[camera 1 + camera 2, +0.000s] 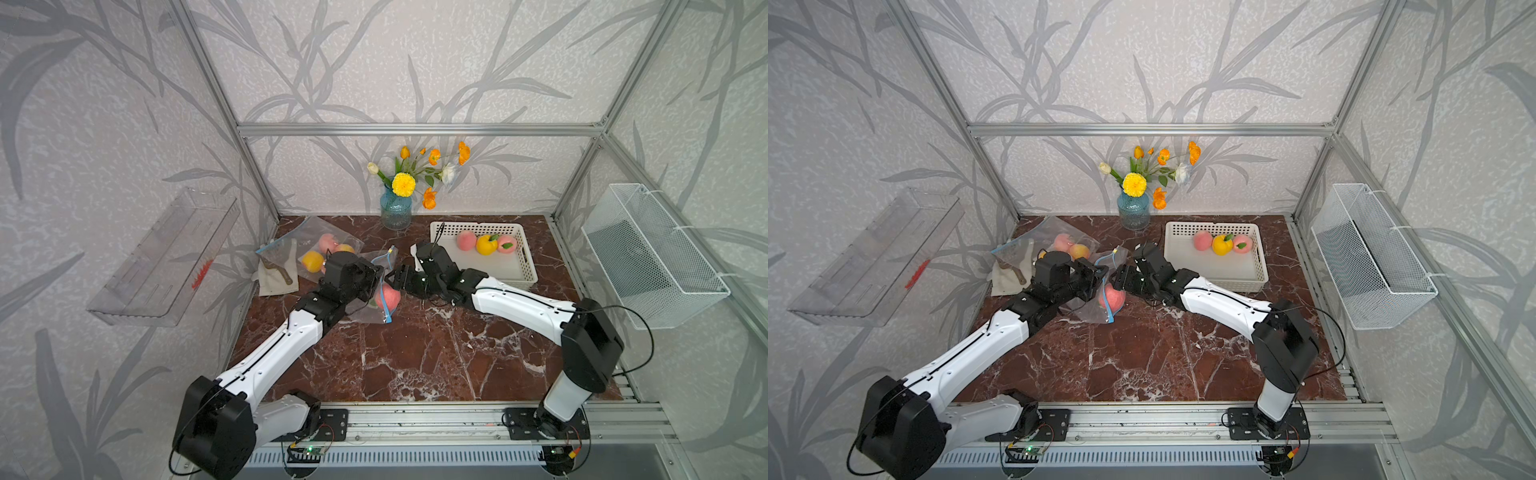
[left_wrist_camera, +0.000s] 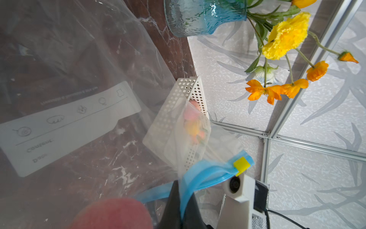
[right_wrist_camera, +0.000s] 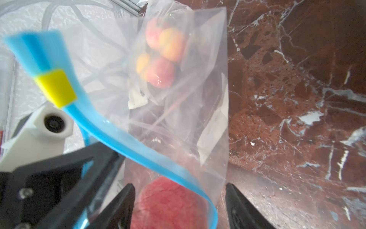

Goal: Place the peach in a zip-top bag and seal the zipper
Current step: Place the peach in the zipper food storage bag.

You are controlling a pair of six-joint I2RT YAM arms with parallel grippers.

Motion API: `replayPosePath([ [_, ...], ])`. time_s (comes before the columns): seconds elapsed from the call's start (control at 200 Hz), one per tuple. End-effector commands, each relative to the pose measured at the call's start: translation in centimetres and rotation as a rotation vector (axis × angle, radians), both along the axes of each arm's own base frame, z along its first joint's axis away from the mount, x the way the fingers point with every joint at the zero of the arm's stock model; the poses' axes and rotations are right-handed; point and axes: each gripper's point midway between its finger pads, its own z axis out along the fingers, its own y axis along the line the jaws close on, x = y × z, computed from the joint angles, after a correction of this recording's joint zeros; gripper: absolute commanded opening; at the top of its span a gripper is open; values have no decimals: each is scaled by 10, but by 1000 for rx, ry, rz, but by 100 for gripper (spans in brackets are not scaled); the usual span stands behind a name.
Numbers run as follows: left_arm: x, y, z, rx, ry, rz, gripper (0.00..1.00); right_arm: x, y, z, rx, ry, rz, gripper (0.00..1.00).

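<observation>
Inside the mouth of the clear plastic zip-top bag (image 1: 368,313) lies the round pink-red peach (image 1: 387,296), low on the dark red marble table (image 1: 415,353), with the blue zipper strip (image 3: 138,142) curving across in front of it. Whether it is fully past the strip I cannot tell; I judge it is nearly in. My left gripper (image 2: 179,190) is clenched on one lip of this strip and lifts it, so the mouth stands open instead of falling flat. My right gripper (image 3: 179,186) has its fingers spread, one on each side of the peach, and grasps nothing that I can see. The small yellow slider (image 3: 55,89) sits at the raised far end of the strip, so I judge the sealing is not begun.

Room here is narrow: my two wrists are near each other over the bag. Behind my right arm is the white perforated plastic basket (image 1: 528,262) with three more fruits, behind my left a second clear bag (image 1: 332,230) with fruit, and the blue glass vase (image 1: 395,210) of flowers stands at the back wall. Toward the front edge the table is bare, so I think to pull back that way is the safest
</observation>
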Motion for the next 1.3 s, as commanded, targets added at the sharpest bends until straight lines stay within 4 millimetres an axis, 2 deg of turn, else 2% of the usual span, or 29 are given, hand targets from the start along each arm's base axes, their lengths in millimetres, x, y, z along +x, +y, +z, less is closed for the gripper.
replayPosePath([
  [0.0,11,5,5,-36,-22,60,0,-3,6,-15,-67,34,-43,73],
  [0.08,12,3,10,-48,-24,60,1,-2,11,-21,-109,2,-29,72],
  [0.32,10,0,28,-87,-26,47,2,10,5,-35,-264,-65,-33,67],
  [0.53,5,-5,48,-137,-37,23,2,24,-14,-37,-425,-142,-85,70],
  [0.66,-1,-2,59,-113,-21,15,2,34,-26,-25,-497,-205,-118,72],
  [0.825,-8,7,58,-39,-5,13,4,40,-37,1,-551,-283,-131,75],
  [0.985,-14,1,60,13,-6,-70,5,46,-55,17,-621,-303,-131,79],
  [1.08,-14,-7,58,45,4,-135,5,44,-53,32,-636,-338,-66,80],
  [1.185,-13,-14,46,56,38,-178,5,38,-48,48,-616,-367,7,80],
  [1.295,-10,-16,32,60,67,-182,5,31,-41,51,-583,-362,85,81],
])
